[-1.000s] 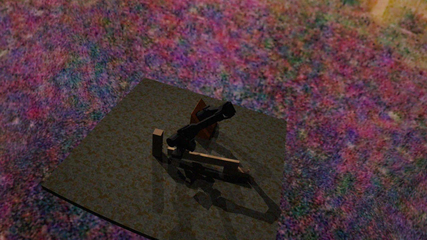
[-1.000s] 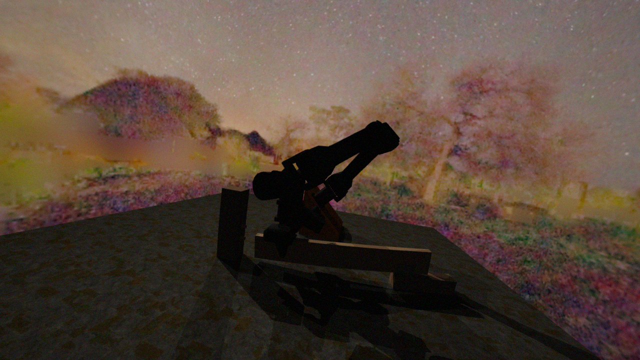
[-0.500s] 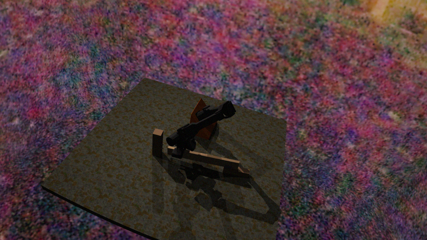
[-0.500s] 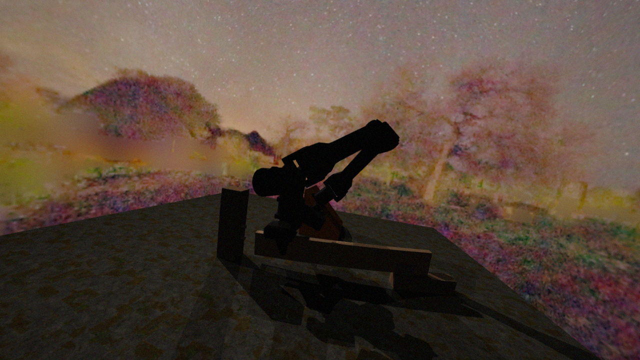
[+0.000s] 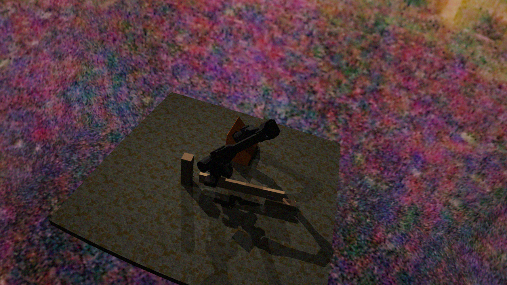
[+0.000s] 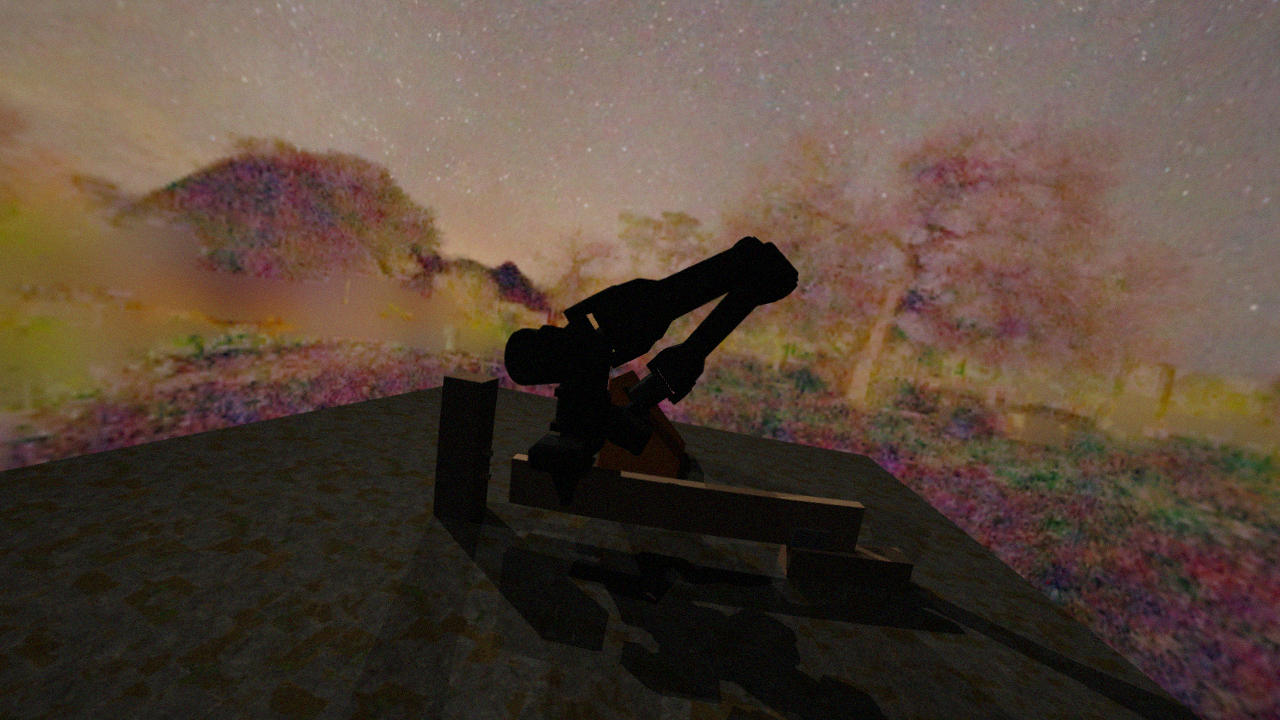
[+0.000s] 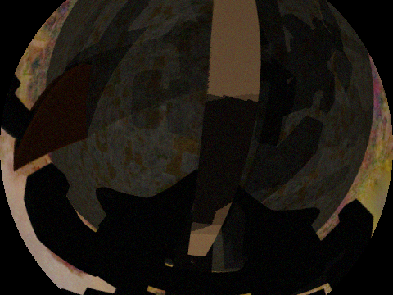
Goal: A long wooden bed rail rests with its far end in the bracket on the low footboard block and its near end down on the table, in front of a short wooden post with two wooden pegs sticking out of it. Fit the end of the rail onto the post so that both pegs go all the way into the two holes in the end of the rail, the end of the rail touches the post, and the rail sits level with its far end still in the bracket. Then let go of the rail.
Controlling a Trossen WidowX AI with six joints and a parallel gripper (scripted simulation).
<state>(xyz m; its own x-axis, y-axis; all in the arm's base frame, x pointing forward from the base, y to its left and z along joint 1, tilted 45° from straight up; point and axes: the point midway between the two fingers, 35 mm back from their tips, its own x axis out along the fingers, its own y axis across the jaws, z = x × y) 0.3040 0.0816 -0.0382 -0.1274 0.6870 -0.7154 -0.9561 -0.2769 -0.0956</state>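
Note:
The wooden rail (image 5: 255, 186) (image 6: 707, 510) (image 7: 235, 53) has its far end at the low footboard block (image 5: 280, 206) (image 6: 845, 570); the bracket's details are too dark to tell. Its near end is raised off the table. My gripper (image 5: 210, 183) (image 6: 564, 488) (image 7: 209, 175) is shut on the rail, close to that near end. The upright post (image 5: 187, 173) (image 6: 465, 447) stands left of the rail end in the top and exterior views, with a visible gap between them. The pegs show faintly on the post's rail-facing side, at roughly the rail end's height. The holes are hidden.
A slanted orange-brown panel (image 5: 233, 132) (image 6: 660, 443) (image 7: 61, 111) stands behind the rail, near the arm. The mottled table (image 5: 120, 177) (image 6: 223, 537) carries dark shadows of the arm, post and rail.

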